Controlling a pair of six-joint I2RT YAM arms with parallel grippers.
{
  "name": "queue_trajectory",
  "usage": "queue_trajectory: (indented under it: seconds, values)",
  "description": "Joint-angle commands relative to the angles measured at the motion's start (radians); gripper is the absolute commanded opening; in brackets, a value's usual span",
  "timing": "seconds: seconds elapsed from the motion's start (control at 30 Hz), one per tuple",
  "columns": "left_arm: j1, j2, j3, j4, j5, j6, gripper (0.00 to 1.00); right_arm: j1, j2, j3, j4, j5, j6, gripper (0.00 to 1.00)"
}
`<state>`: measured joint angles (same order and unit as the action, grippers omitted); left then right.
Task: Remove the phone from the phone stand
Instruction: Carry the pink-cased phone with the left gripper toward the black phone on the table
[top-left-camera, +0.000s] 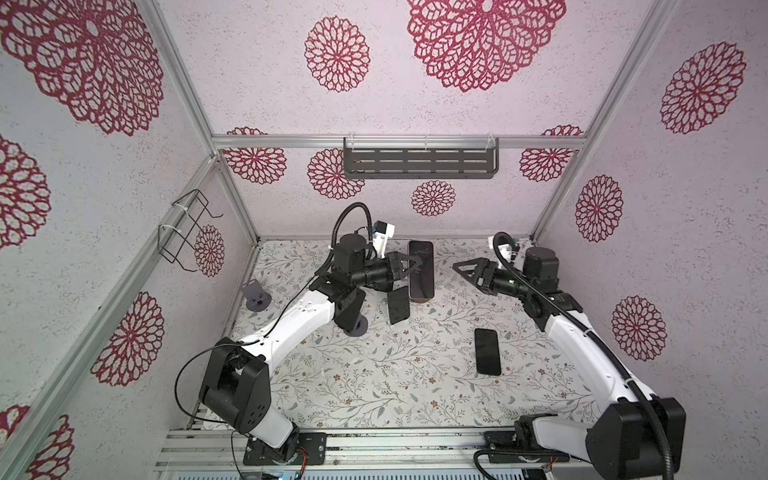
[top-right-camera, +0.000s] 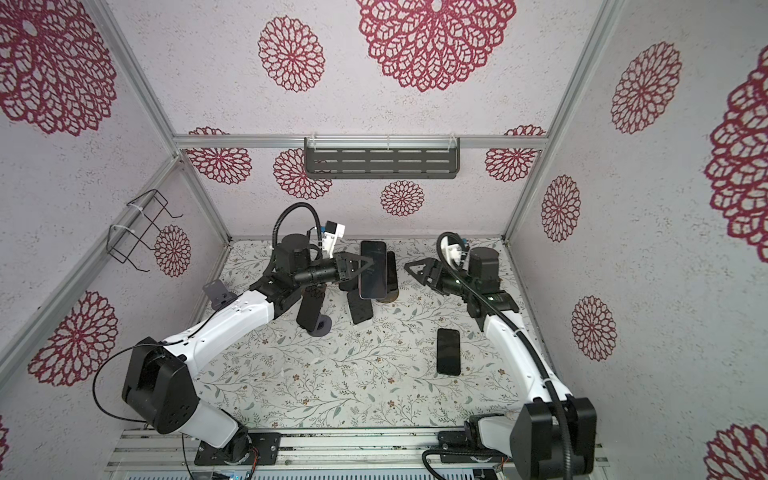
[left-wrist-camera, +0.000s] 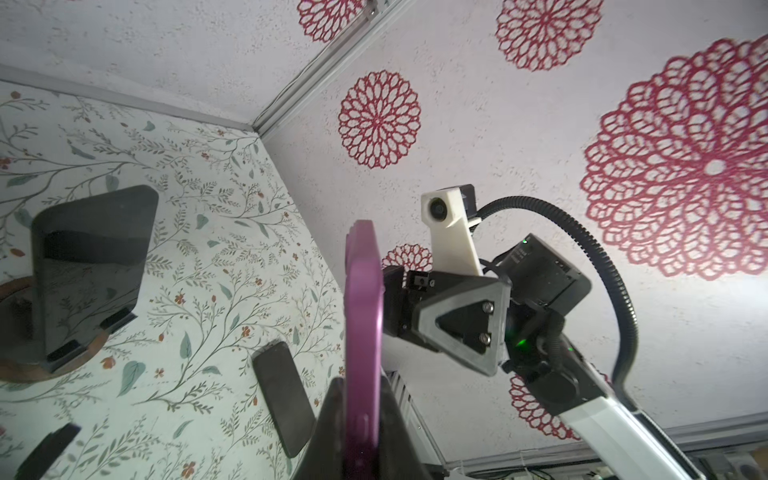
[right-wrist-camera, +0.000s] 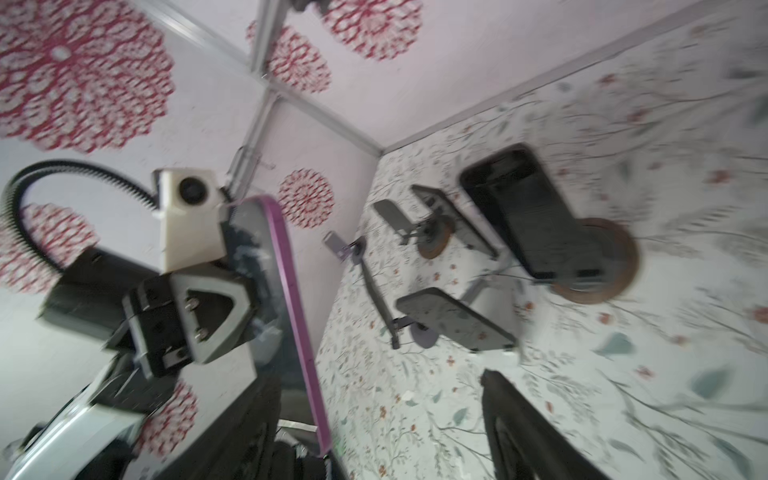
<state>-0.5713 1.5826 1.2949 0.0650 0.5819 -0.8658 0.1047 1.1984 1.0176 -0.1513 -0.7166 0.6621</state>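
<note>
Slotted grey shelf (top-left-camera: 419, 163) at the back, black wire rack (top-left-camera: 185, 232) on the left, floral-patterned tabletop (top-left-camera: 374, 374) beneath

right wrist view: motion-blurred | left claw (top-left-camera: 409, 266): one finger hidden behind phone (top-left-camera: 422, 284) | phone stand (top-right-camera: 391, 274): partly covered

White arm links (top-left-camera: 291, 328), black joints (top-left-camera: 232, 386), ribbed black cable hoses (left-wrist-camera: 615, 266), triangular grey-edged fingers (left-wrist-camera: 427, 318), screws (left-wrist-camera: 488, 306).

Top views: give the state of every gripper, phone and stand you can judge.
left gripper, jaws shut on the purple phone
purple phone, held in the air
right gripper, jaws open, empty
black phone, flat on the table
grey stand, empty
</note>
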Motion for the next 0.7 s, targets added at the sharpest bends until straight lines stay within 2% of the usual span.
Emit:
queue_trajectory:
  seconds: [0.0, 0.03, 0.1, 0.17, 0.27, 0.37, 0.53, 0.57, 0.67]
  values:
    - [-0.064, 0.029, 0.107, -0.25, -0.142, 0.139, 0.0, -0.019, -0.066, 0.051, -0.382, 0.407, -0.148, 0.8]
    - [-0.088, 0.044, 0.143, -0.326, -0.196, 0.17, 0.0, -0.02, -0.073, 0.059, -0.47, 0.544, -0.171, 0.79]
    - [-0.131, 0.068, 0.192, -0.42, -0.276, 0.2, 0.0, -0.02, -0.076, 0.057, -0.58, 0.744, -0.209, 0.76]
    - [-0.179, 0.094, 0.222, -0.459, -0.334, 0.211, 0.0, -0.021, -0.075, 0.032, -0.647, 0.844, -0.228, 0.73]
    - [-0.246, 0.144, 0.239, -0.466, -0.398, 0.214, 0.0, -0.021, -0.077, -0.036, -0.659, 0.896, -0.237, 0.66]
    - [-0.285, 0.206, 0.251, -0.451, -0.422, 0.157, 0.0, -0.02, -0.075, -0.1, -0.645, 0.924, -0.224, 0.51]
    - [-0.333, 0.312, 0.241, -0.391, -0.446, 0.065, 0.0, -0.02, -0.076, -0.189, -0.602, 0.962, -0.221, 0.14]
    - [-0.337, 0.331, 0.239, -0.383, -0.438, 0.052, 0.0, -0.021, -0.073, -0.206, -0.585, 0.959, -0.22, 0.11]
    - [-0.355, 0.371, 0.236, -0.35, -0.435, 0.012, 0.0, -0.021, -0.053, -0.246, -0.53, 0.933, -0.222, 0.11]
